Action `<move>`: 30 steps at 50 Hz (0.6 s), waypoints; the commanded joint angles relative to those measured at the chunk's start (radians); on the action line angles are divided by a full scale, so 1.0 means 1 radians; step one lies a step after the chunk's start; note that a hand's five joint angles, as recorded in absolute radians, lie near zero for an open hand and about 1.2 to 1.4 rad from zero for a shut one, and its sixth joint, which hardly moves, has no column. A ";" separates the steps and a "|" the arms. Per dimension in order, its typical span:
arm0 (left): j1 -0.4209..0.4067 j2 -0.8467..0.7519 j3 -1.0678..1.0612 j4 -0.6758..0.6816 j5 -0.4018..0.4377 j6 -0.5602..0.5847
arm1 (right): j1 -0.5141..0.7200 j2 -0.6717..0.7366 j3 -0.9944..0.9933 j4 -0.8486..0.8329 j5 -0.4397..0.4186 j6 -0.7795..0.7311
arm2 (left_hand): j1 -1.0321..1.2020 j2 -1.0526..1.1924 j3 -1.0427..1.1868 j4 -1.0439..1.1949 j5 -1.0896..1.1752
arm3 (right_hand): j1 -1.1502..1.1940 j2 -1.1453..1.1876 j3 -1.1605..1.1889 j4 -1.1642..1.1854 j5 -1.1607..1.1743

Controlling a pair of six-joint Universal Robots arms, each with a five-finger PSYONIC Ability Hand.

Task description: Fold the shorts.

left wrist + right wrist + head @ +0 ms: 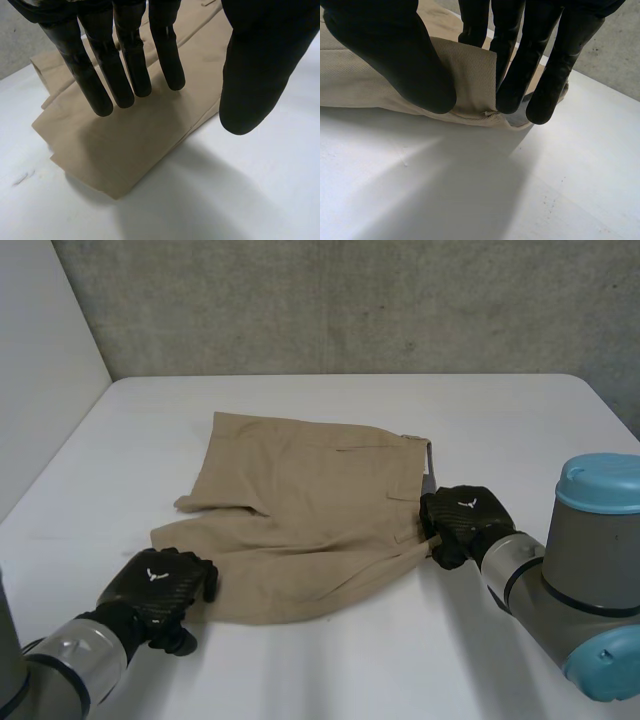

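In the head view the tan shorts (300, 510) lie mid-table (350, 660), with the left hand (160, 585) at the near hem corner and the right hand (465, 520) at the waistband end towards the right edge. The left wrist view shows the left hand (125, 75) with fingers straight over the hem and holding nothing; it should probably pinch that corner before lifting. In the right wrist view, the right hand (395, 55) pinches the waistband corner between thumb and fingers. The rumpled leg flap (215, 502) may spoil a clean fold. A grey wall (350, 300) stands beyond the far edge.

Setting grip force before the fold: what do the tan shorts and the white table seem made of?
Tan shorts: likely woven cotton twill, matte; fine diagonal ribs show beside the right hand pinching the waistband corner. White table: smooth, hard, faintly satin, perhaps laminate; the surface shows no grain.
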State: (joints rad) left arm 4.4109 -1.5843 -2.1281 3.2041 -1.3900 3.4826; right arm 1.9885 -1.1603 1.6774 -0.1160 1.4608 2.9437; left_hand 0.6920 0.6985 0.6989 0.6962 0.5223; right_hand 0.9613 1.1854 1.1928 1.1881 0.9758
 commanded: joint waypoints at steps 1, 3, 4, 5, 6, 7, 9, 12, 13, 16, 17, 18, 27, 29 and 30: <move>0.042 -0.074 0.017 0.065 -0.007 0.007 | 0.001 -0.001 0.005 -0.001 -0.005 0.000 | 0.091 0.085 0.084 0.087 0.086 | 0.435 0.211 0.203 0.208 0.246; 0.048 -0.100 0.030 0.089 -0.009 0.007 | 0.001 -0.001 0.005 -0.002 -0.005 0.000 | 0.082 0.076 0.075 0.078 0.077 | 0.435 0.211 0.203 0.208 0.246; 0.048 -0.111 0.034 0.097 -0.011 0.007 | 0.001 -0.001 0.005 -0.002 -0.005 0.000 | 0.079 0.073 0.072 0.075 0.075 | 0.435 0.211 0.203 0.208 0.246; 0.048 -0.123 0.039 0.106 -0.011 0.007 | 0.003 -0.001 0.007 -0.004 -0.007 0.000 | 0.076 0.070 0.069 0.072 0.072 | 0.435 0.211 0.203 0.208 0.246; 0.050 -0.144 0.049 0.118 -0.014 0.012 | 0.003 -0.002 0.007 -0.002 -0.007 0.000 | 0.065 0.058 0.058 0.061 0.060 | 0.435 0.211 0.203 0.208 0.246; 0.050 -0.154 0.054 0.125 -0.015 0.015 | 0.003 -0.002 0.005 -0.004 -0.007 0.000 | 0.062 0.055 0.055 0.058 0.057 | 0.435 0.211 0.203 0.208 0.246; 0.051 -0.174 0.062 0.132 -0.020 0.026 | 0.003 -0.002 0.007 -0.005 -0.007 -0.002 | 0.062 0.055 0.055 0.057 0.057 | 0.435 0.211 0.203 0.208 0.246; 0.053 -0.209 0.076 0.149 -0.035 0.058 | 0.003 -0.001 0.007 -0.005 -0.007 -0.002 | 0.059 0.052 0.052 0.055 0.054 | 0.435 0.211 0.203 0.208 0.246; 0.055 -0.229 0.082 0.161 -0.047 0.078 | 0.003 -0.001 0.007 -0.007 -0.007 -0.002 | 0.059 0.052 0.052 0.055 0.054 | 0.435 0.211 0.203 0.208 0.246; 0.055 -0.255 0.093 0.178 -0.066 0.105 | 0.003 -0.002 0.007 -0.007 -0.007 -0.003 | 0.056 0.049 0.049 0.052 0.051 | 0.435 0.211 0.203 0.208 0.246; 0.055 -0.269 0.097 0.184 -0.073 0.122 | 0.003 -0.001 0.007 -0.007 -0.005 -0.002 | 0.053 0.046 0.046 0.049 0.048 | 0.435 0.211 0.203 0.208 0.246; 0.055 -0.273 0.099 0.187 -0.078 0.128 | 0.003 -0.002 0.007 -0.007 -0.007 -0.002 | 0.050 0.043 0.043 0.046 0.045 | 0.435 0.211 0.203 0.208 0.246; 0.056 -0.299 0.106 0.209 -0.080 0.154 | 0.007 -0.001 0.007 -0.008 -0.005 -0.003 | 0.024 0.017 0.017 0.019 0.019 | 0.435 0.211 0.203 0.208 0.246; 0.055 -0.301 0.106 0.218 -0.080 0.156 | 0.007 -0.001 0.007 -0.008 -0.005 -0.005 | 0.035 0.029 0.028 0.031 0.030 | 0.435 0.211 0.203 0.208 0.246; 0.056 -0.301 0.106 0.223 -0.081 0.155 | 0.007 -0.001 0.005 -0.008 -0.005 -0.003 | 0.044 0.037 0.037 0.040 0.039 | 0.435 0.211 0.203 0.208 0.246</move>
State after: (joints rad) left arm 4.4666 -1.8812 -2.0225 3.4077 -1.4715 3.6373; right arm 1.9938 -1.1613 1.6844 -0.1240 1.4555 2.9407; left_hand 0.6571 0.6512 0.6539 0.6476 0.4693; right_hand 0.9613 1.1854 1.1929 1.1881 0.9758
